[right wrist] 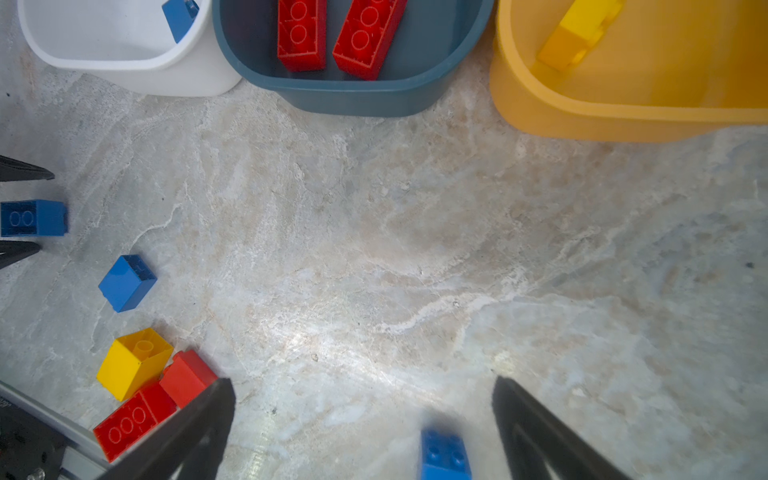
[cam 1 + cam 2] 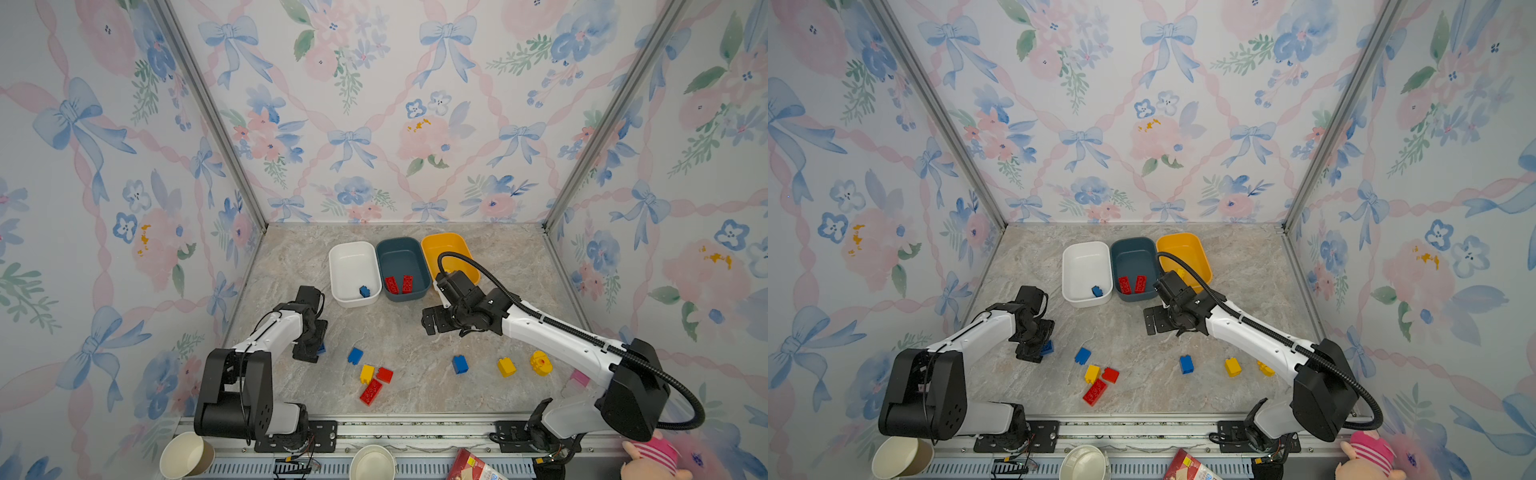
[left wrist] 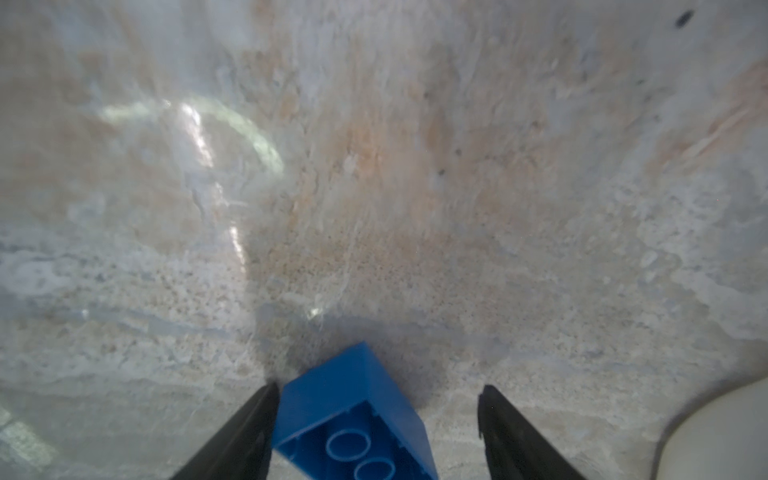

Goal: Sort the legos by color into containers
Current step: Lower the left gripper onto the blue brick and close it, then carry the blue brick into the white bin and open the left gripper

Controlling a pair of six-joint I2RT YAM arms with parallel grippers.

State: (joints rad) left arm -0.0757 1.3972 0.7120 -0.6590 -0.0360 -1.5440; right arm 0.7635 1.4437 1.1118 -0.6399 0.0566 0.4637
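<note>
Left gripper (image 3: 379, 388): spread, low over the table (image 2: 395, 332) at 8 o'clock in both top views, pinching nothing yet. Straddles the blue brick (image 3: 353, 399), which lies upside down with the hollow underside toward the wrist camera. One of the fingers (image 3: 249, 419) just beside that brick, perhaps touching; clear gap at the opposite finger. Off-centre, then, and seemingly skewed to the jaws in the left wrist view.

Judged step: closing on this brick for the lift. Recommended: shift toward the gapped side until centred, turn the wrist to set the pads flat against two parallel faces, then close slowly. Otherwise risk of a corner bite, with the brick swivelling or skidding on the smooth surface. Lift straight up before travelling.

Outward: second blue brick (image 2: 355, 355) near, at 3 o'clock of the gripper, clear of the closing jaws. White tub (image 2: 353, 262) at 1 o'clock, already holding one blue piece (image 2: 364, 291); judged destination. Teal tub (image 2: 401, 257) just beside it at 3 o'clock, holding two red bricks (image 2: 399, 284); yellow tub (image 2: 442, 249) beyond. Release only once well over the white rim.

Right gripper (image 1: 362, 379): spread, empty, well apart at 3 o'clock; no conflict seen.
</note>
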